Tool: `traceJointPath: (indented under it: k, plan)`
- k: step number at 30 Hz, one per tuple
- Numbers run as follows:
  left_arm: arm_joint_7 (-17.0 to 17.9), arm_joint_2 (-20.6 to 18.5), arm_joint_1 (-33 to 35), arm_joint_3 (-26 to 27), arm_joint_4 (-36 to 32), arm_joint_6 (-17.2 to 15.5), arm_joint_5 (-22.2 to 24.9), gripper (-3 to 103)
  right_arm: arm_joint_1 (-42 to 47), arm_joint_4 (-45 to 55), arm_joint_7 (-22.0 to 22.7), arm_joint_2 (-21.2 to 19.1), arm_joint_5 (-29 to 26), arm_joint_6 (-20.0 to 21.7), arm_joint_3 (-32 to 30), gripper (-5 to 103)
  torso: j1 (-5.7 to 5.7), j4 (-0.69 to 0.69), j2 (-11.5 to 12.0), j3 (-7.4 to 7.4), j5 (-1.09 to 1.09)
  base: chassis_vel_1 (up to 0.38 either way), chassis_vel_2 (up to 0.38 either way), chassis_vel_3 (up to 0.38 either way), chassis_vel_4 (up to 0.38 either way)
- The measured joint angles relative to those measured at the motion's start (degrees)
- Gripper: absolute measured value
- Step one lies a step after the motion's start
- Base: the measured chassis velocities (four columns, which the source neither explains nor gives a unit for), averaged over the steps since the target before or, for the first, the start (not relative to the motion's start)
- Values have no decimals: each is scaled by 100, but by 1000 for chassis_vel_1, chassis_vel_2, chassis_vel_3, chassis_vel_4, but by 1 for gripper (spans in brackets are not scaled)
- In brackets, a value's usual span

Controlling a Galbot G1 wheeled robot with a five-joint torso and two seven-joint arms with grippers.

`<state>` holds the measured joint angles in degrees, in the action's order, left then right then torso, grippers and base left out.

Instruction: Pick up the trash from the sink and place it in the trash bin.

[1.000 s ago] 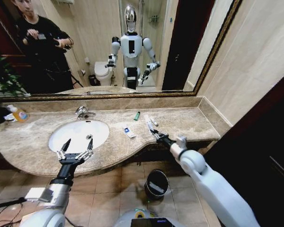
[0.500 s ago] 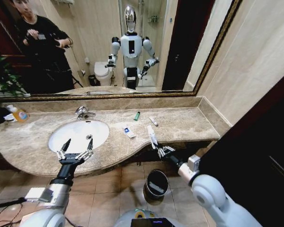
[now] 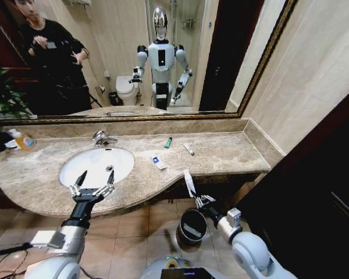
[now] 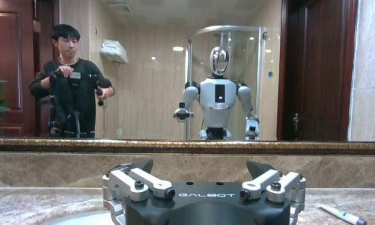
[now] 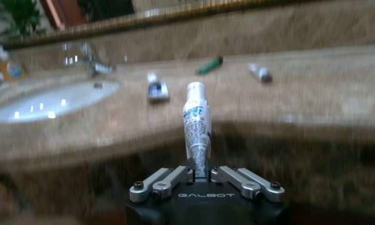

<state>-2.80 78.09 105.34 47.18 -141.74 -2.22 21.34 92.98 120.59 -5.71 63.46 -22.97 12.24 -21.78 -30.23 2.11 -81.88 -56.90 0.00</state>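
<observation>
White tube held at about counter height.

The right gripper [image 3: 201,200] pinches a white tube [image 3: 189,183] by its lower end, upright, in front of the counter's edge, far higher than the bin [image 3: 192,226] on the floor. The left gripper [image 3: 92,187] hangs with fingers spread over the sink's [image 3: 97,164] near edge. A blue-marked packet [image 3: 158,162], green tube [image 3: 168,142] and small white tube [image 3: 188,149] lie on the counter beside the sink.

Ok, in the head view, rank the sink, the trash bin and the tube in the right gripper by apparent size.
1. White oval sink
2. Round black trash bin, though it sits lower, farther from the camera
3. White tube, clamped by the right gripper
</observation>
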Motion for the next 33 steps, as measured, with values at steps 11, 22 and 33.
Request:
traceJointPath:
  k: [11,22,33]
  plan:
    - [0,0,0,0,0,0,0,100,-145,-1274,-283,398,296,-358,54,10,0,0,0,0,0,0,0,0,0]
    - [0,0,0,0,0,0,0,100,-528,-3093,-393,712,663,-957,28,10,0,0,0,0,0,0,0,0,0]
    - [0,0,0,0,0,0,0,100,-1116,-4858,-414,1313,1169,-1444,139,10,0,0,0,0,-1,0,0,0,0]
